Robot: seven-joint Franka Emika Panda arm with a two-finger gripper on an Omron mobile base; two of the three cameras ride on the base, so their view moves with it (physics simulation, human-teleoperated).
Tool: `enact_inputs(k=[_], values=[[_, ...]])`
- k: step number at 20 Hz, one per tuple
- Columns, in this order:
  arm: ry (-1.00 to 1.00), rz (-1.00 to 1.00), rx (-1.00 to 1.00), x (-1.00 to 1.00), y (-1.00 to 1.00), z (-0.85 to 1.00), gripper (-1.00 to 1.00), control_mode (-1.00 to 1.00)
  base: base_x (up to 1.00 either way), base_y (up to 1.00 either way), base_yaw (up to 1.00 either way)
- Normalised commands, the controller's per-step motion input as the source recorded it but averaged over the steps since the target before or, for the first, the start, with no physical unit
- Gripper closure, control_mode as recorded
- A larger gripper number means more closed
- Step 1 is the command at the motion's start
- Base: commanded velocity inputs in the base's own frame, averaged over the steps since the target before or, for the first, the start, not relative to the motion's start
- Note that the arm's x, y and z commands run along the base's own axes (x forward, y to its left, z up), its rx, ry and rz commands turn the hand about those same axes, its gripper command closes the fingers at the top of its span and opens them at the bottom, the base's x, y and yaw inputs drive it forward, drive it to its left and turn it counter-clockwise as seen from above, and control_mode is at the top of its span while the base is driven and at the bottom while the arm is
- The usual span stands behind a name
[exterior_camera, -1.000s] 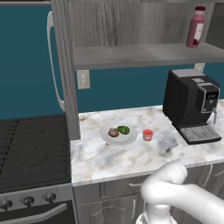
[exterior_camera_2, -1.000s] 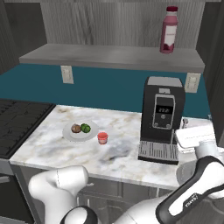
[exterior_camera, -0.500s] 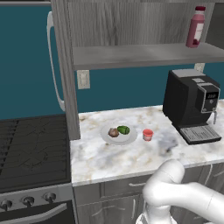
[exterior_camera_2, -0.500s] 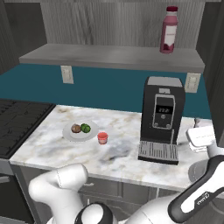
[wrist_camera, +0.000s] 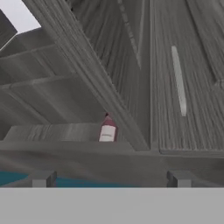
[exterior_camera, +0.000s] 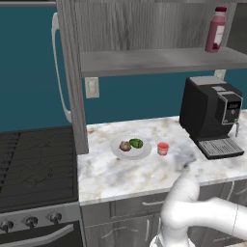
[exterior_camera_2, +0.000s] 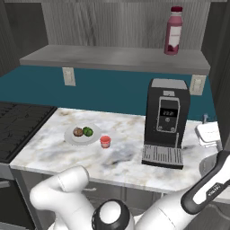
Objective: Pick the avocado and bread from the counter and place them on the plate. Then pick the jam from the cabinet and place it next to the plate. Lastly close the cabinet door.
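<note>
Where the hand view begins, at its lower edge, the gripper [wrist_camera: 109, 178] presents two small dark fingertips [wrist_camera: 42, 178] set wide apart, spread fully, with nothing held between them.

Item, near: the arm, white, rising at the lower right of the left base view and across the bottom of the right base view.

Item: the counter [exterior_camera: 120, 176], marbled white and beige, in the middle of both base views, with the black stove top [exterior_camera: 34, 161] adjoining at the left of the left base view.

Item: the plate [exterior_camera: 131, 149], round and pale, on the counter at the centre of the left base view; on it the bread [exterior_camera: 125, 145], brown, and the avocado [exterior_camera: 136, 143], green, side by side and touching or nearly so.

Item: the jam [exterior_camera: 163, 148], small and red, standing on the counter just beside the plate, on the side toward the coffee machine [exterior_camera: 211, 116], dark, at the right.

Item, far: the cabinet [exterior_camera: 154, 60], grey wood-grain, across the upper frame; on its shelf, upper right, a tall dark-red bottle [exterior_camera: 215, 30] with white label.

Item: the cabinet door [exterior_camera: 72, 77], swung open, seen edge-on at the upper left, its curved white handle [exterior_camera: 59, 72] facing left.
</note>
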Motion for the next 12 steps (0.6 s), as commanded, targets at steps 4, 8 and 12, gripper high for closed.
enact_inputs(k=[4, 8, 12], values=[[0.0, 0.08, 0.0, 0.26, -0.37, 0.0, -1.0, -1.0, 0.0, 0.0, 0.0], [0.0, 0.06, 0.0, 0.22, -0.41, 0.0, -1.0, -1.0, 0.0, 0.0, 0.0], [0.0, 0.05, 0.0, 0.23, -0.35, 0.0, -1.0, -1.0, 0.0, 0.0, 0.0]])
